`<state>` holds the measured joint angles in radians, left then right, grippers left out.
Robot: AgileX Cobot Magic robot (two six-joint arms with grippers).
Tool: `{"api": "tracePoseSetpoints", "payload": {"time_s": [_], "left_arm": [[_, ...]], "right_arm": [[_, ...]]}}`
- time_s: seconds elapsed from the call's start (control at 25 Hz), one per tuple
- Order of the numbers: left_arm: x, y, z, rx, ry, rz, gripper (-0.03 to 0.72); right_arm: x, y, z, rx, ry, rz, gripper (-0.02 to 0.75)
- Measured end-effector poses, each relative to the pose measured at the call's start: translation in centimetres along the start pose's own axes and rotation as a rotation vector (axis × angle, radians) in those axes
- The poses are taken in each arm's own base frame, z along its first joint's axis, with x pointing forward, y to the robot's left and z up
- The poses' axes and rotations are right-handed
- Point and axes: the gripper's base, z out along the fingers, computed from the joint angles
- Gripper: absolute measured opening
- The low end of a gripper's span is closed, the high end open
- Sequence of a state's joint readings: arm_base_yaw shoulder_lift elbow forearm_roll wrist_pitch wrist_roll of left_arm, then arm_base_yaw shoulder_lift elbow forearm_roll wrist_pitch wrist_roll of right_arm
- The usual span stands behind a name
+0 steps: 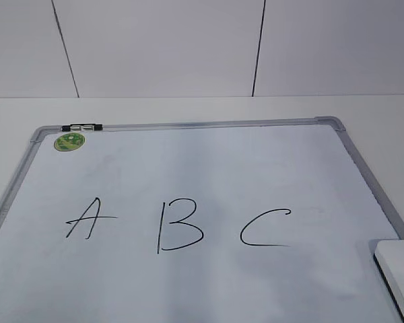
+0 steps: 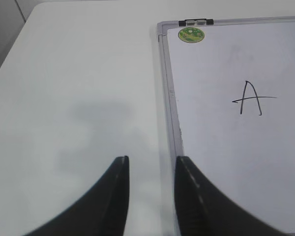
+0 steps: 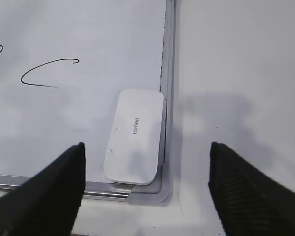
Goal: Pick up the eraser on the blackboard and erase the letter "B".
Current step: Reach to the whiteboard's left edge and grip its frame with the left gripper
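The blackboard is a white board with a grey frame, lying flat on the table. The black letter "B" is drawn in its middle, between "A" and "C". The white eraser lies on the board's near right corner; it also shows in the right wrist view. My right gripper is open and empty, above the eraser's near end and the board's corner. My left gripper is open and empty, over the board's left frame edge. Neither gripper shows in the exterior view.
A round green sticker and a black-and-silver clip sit at the board's far left corner. The white table extends to the left of the board and to its right. A panelled wall stands behind.
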<state>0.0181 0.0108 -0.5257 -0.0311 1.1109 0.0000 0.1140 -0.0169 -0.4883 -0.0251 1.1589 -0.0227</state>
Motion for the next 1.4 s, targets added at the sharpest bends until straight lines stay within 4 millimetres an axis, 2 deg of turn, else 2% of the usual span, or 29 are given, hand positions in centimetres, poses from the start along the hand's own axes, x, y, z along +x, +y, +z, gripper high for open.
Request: {"api": "tracePoseSetpoints", "payload": {"time_s": [1.4], "left_arm": [[0.0,-0.04,0.0,0.005,0.0,-0.002,0.239]], "right_arm": [[0.0,0.04,0.0,-0.004,0.0,0.002,0.587]]}}
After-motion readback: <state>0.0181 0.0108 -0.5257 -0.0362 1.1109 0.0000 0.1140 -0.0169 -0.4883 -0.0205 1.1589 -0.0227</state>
